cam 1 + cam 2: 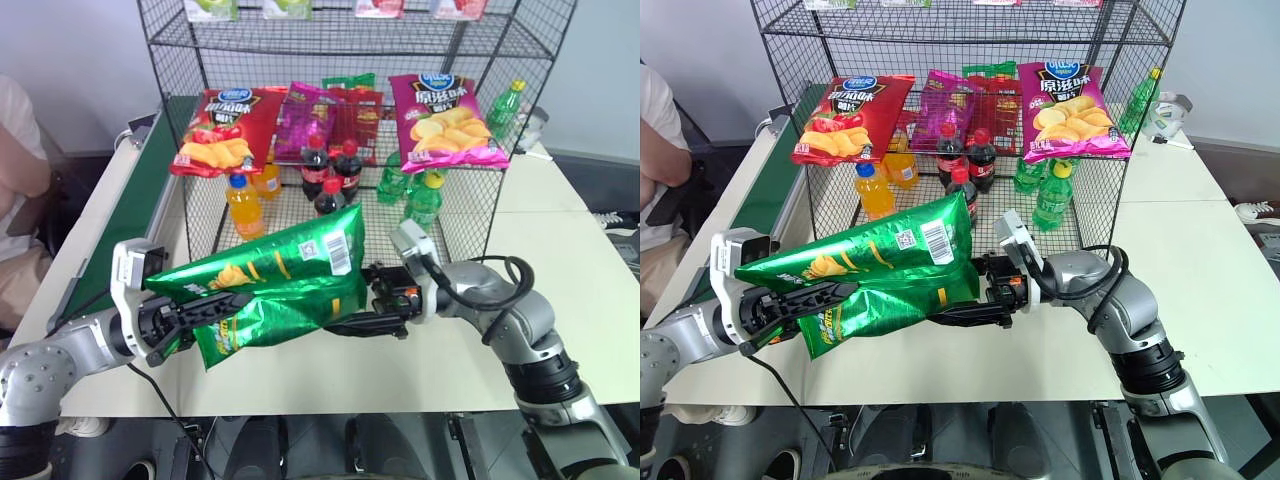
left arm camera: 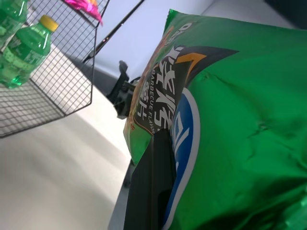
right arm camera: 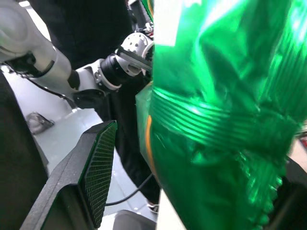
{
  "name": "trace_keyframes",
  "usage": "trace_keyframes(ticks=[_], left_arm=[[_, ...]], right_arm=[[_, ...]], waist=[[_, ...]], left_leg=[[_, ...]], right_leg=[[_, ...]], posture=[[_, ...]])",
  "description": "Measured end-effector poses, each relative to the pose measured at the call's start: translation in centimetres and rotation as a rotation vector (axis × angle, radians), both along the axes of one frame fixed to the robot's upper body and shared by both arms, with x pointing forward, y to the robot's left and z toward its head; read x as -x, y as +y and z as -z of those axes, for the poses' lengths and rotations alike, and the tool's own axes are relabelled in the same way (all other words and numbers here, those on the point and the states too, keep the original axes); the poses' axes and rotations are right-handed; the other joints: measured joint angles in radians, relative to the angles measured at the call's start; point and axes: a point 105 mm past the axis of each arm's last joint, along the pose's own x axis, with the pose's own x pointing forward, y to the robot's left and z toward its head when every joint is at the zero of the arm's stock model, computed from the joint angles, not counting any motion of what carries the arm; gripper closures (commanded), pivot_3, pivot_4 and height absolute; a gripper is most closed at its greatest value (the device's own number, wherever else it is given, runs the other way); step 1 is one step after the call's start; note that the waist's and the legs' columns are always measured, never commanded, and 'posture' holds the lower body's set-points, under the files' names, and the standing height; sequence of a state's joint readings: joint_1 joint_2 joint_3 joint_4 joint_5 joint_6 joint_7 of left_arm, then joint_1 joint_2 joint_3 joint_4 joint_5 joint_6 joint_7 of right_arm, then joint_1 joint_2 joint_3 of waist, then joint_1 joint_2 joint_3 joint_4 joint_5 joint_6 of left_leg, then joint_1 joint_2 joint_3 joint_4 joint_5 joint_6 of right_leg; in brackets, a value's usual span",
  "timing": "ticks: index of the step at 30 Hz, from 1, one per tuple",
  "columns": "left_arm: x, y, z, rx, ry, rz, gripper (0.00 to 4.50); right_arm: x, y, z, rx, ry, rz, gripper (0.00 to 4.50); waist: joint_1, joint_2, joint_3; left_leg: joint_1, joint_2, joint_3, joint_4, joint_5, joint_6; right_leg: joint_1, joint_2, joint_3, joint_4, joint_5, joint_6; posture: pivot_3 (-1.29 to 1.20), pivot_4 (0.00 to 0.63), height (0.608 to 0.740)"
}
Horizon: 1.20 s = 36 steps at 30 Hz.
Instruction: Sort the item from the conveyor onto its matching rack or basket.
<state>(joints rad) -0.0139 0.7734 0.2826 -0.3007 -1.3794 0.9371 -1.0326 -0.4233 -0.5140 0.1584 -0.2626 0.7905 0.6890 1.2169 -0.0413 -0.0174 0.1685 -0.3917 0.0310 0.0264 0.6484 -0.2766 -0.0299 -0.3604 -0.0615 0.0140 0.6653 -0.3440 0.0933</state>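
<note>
Bag (image 1: pixel 275 285) is off the conveyor (image 1: pixel 125 215), held in the air over the bench (image 1: pixel 440 360) in front of the rack (image 1: pixel 345 120). Left pincer (image 1: pixel 205 308) is clamped shut on one end; right pincer (image 1: pixel 352 322) stands wide around the other end. Shelving it is what's left, I'd say.

I see a glossy, crinkled foil bag (image 1: pixel 285 285), a black wire rack (image 1: pixel 455 215), and a smooth matt white counter (image 1: pixel 560 270).

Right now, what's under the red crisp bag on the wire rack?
Under the red crisp bag, on the black wire rack's lower tier, stand two orange drink bottles. Dark cola bottles stand further right. The bag covers the rear orange bottle's top.
</note>
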Motion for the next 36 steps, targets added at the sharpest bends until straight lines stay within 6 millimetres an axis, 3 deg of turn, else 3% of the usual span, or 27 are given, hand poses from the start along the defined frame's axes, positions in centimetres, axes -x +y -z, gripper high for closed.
trace_keyframes(ticks=[7,8,14,15,23,29,36], left_arm=[[-0.2,-0.6,0.7,0.016,0.003,-0.01,4.5],[-0.3,-0.7,0.7,0.017,0.0,-0.015,4.5],[-0.3,-0.7,1.1,-0.011,-0.005,-0.023,4.5],[-0.4,-0.6,1.3,-0.028,-0.01,-0.026,3.82],[-0.6,0.0,1.9,-0.074,-0.035,-0.068,0.34],[-0.7,1.5,2.0,-0.117,-0.1,-0.208,0.25],[-2.0,3.6,1.0,-0.167,-0.301,-0.46,0.25]], right_arm=[[-0.2,0.2,1.0,0.046,-0.028,-0.004,4.13],[-0.3,0.1,1.1,0.048,-0.032,0.001,4.29],[-0.5,0.1,1.4,0.058,-0.043,0.012,4.29],[-0.6,0.1,1.5,0.062,-0.045,0.015,4.29],[-0.5,0.0,1.6,0.057,-0.07,0.02,4.29],[-1.5,-0.3,0.7,0.02,-0.257,0.152,4.29],[-3.0,-2.3,-0.5,-0.004,-0.463,0.378,4.29]], waist=[[0.0,0.0,0.0],[0.0,0.0,0.0],[0.0,0.0,0.0],[0.0,0.0,0.0],[0.0,0.0,0.0],[-0.001,0.0,0.0],[0.003,0.0,0.0]], left_leg=[[0.0,0.0,0.0,0.0,0.0,0.0],[0.0,0.0,0.0,0.0,0.0,0.0],[0.0,0.0,0.0,0.0,0.0,0.0],[0.0,0.0,0.0,0.0,0.0,0.0],[0.0,0.0,0.0,-0.001,0.0,0.0],[-0.001,0.0,0.0,-0.002,0.0,0.0],[-0.001,0.0,0.0,-0.001,0.0,0.0]], right_leg=[[0.0,0.0,0.0,0.0,0.0,0.0],[0.0,0.0,0.0,0.0,0.0,0.0],[0.0,0.0,0.0,0.0,0.0,0.0],[0.0,0.0,0.0,0.0,0.0,0.0],[0.0,-0.001,0.0,-0.001,0.0,0.0],[-0.001,-0.001,0.0,-0.002,0.0,0.0],[-0.001,-0.002,0.0,-0.002,0.0,0.0]], posture=[[0.0,0.15,0.739],[0.0,0.15,0.739],[0.0,0.15,0.739],[0.0,0.15,0.739],[0.0,0.15,0.739],[0.0,0.15,0.739],[0.0,0.15,0.739]])
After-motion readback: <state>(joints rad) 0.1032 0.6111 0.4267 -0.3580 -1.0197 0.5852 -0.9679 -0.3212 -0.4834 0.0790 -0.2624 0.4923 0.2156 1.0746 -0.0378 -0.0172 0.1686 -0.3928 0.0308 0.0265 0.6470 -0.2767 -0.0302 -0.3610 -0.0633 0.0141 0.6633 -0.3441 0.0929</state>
